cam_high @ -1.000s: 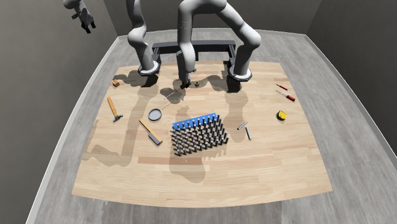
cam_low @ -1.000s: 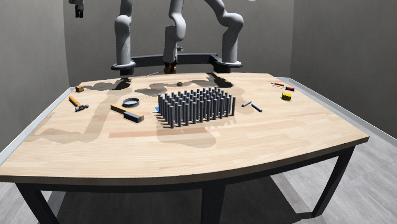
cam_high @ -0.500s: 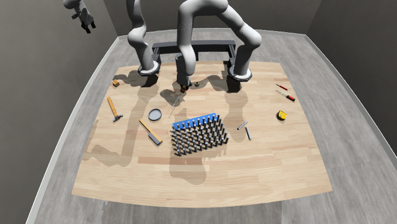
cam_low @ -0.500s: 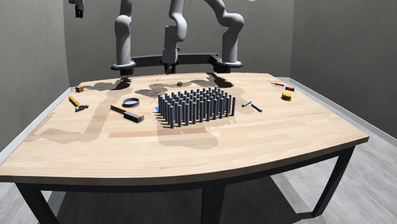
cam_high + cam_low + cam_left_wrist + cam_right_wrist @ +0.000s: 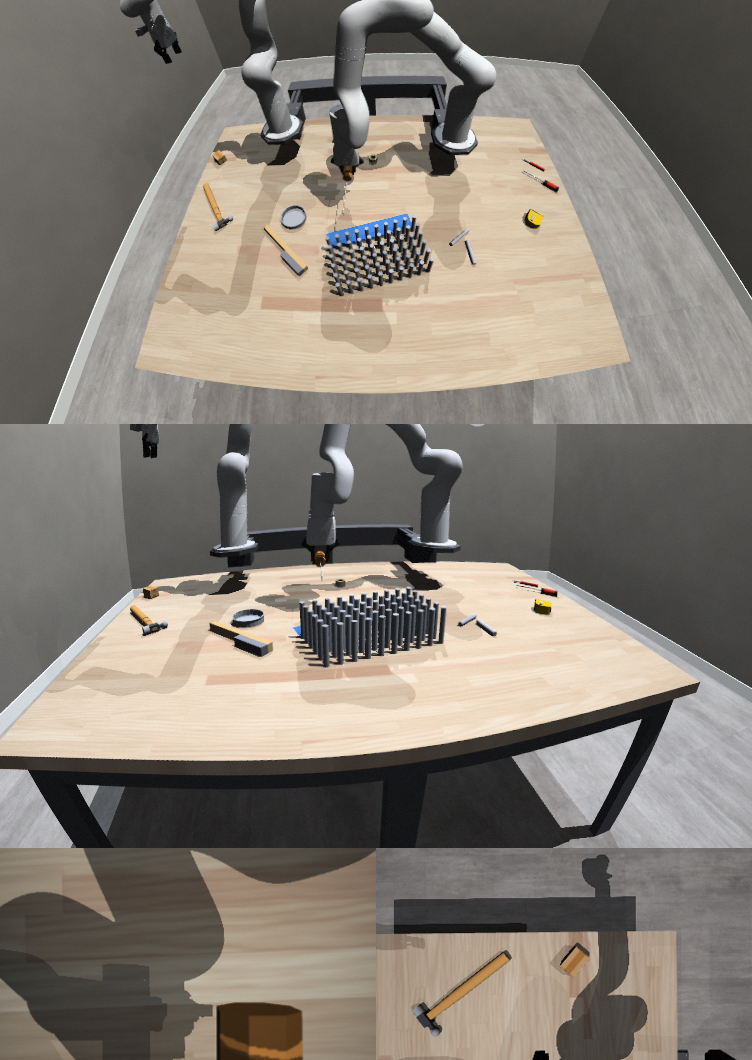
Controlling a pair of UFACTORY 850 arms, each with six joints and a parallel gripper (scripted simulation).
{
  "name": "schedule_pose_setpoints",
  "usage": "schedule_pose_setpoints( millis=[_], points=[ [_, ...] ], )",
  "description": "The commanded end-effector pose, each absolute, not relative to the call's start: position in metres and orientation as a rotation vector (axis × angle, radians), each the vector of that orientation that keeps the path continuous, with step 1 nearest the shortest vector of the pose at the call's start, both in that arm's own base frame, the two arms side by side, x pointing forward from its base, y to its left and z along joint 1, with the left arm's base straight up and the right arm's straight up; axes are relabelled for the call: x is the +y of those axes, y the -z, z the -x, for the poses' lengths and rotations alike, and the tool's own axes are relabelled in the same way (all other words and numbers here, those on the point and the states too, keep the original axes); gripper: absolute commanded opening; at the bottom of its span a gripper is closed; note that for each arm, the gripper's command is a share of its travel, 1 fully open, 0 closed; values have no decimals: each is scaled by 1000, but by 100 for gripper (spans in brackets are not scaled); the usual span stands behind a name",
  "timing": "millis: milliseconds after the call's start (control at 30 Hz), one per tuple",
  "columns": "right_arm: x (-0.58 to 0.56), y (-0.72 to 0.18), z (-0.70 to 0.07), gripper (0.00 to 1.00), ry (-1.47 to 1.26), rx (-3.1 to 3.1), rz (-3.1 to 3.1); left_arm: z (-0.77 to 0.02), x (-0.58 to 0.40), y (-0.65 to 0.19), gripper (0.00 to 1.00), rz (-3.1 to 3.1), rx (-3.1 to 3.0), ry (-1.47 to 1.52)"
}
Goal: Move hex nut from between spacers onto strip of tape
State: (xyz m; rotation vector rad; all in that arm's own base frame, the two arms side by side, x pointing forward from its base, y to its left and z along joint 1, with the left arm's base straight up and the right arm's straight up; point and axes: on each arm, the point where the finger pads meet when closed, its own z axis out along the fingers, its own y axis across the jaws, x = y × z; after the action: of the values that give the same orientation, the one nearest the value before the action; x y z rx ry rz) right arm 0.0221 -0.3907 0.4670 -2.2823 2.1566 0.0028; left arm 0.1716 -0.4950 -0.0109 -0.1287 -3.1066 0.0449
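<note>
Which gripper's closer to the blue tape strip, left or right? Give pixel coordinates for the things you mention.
Left. It holds the hook pick (image 5: pixel 347 172) (image 5: pixel 320 558) just behind the strip (image 5: pixel 370 228) (image 5: pixel 297 630); the right gripper (image 5: pixel 171 52) (image 5: pixel 150 452) hangs high, off past the hammer (image 5: pixel 213 202) (image 5: pixel 142 617) (image 5: pixel 470 985) side.

Can see a small orange-brown wooden block (image 5: pixel 219 157) (image 5: pixel 151 592) (image 5: pixel 574 961) at the far left of the desk (image 5: pixel 505 326) (image 5: pixel 368 729). Nearer, also left, a ball-peen hammer with an orange wooden handle (image 5: pixel 212 199) (image 5: pixel 141 615) (image 5: pixel 470 984), lying with its dark metal head at the near end. To the right of that, a round, shallow grey dish (image 5: pixel 293 227) (image 5: pixel 248 623), with a wooden-handled tool with a grey block (image 5: pixel 284 248) (image 5: pixel 226 631) just nearer, grey end pointing near and right. Far middle, a small olive ring-shaped piece (image 5: pixel 369 159) (image 5: pixel 340 583). Far right, a slim red-handled tool (image 5: pixel 536 165) (image 5: pixel 528 583) beside a red-and-black-handled screwdriver (image 5: pixel 550 185) (image 5: pixel 548 592), metal shaft pointing left; nearer, a yellow-and-black tape measure (image 5: pixel 533 218) (image 5: pixel 542 606).
</note>
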Motion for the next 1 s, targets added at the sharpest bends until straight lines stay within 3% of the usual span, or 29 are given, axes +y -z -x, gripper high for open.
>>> schedule_pose_setpoints(
  millis=[0, 967],
  points=[
    [-391, -468, -22, 100, 0, 2158, 2283, -179, -497, 10, 0, -28, -3137, -3],
    [-391, -468, -22, 100, 0, 2158, 2283, -193, -501, 10, 0, -347, -3118, -3]
  ],
)
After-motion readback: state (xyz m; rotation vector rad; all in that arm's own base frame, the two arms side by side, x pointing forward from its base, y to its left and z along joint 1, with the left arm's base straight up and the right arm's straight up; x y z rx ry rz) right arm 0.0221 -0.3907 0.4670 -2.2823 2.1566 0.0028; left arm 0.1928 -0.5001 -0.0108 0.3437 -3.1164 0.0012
